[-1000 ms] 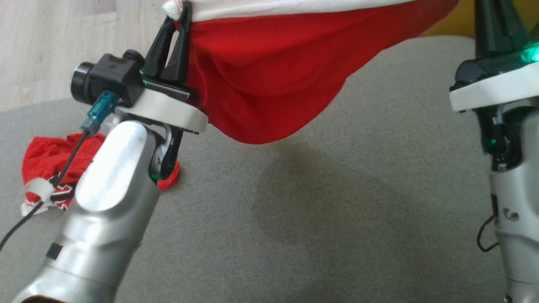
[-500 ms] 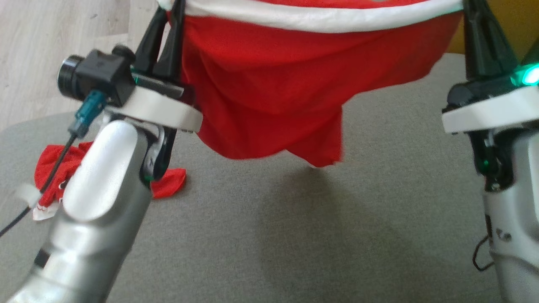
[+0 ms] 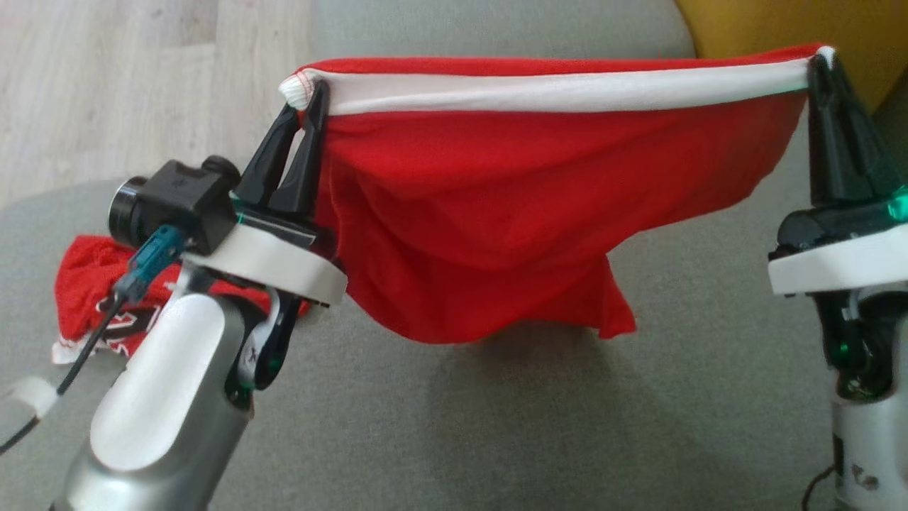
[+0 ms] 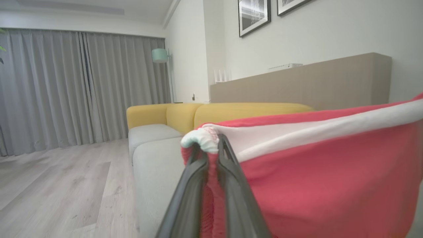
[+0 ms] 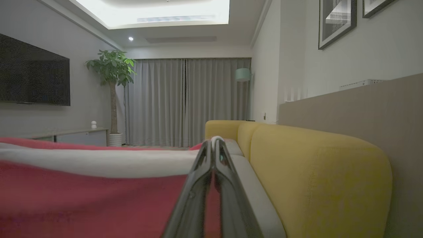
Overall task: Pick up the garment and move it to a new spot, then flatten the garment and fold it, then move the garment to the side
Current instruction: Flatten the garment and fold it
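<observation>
Clamped tight on either end of the white hem with left gripper [image 3: 306, 99] and right gripper [image 3: 821, 62], stretching garment [image 3: 511, 213] out in the air over the grey cushion [image 3: 567, 426], lowest folds close above it, touching or not hard to say. Held wide and taut like this, by the look of it, to let the cloth hang open and go down flat for folding. Worth keeping clear of the other red piece [image 3: 85, 277] bunched at the left.

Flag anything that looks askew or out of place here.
A second red garment with black-and-white print lies crumpled on the grey fabric seat, at the left. The held red garment with a white band hangs unevenly, with one corner drooping lower.
</observation>
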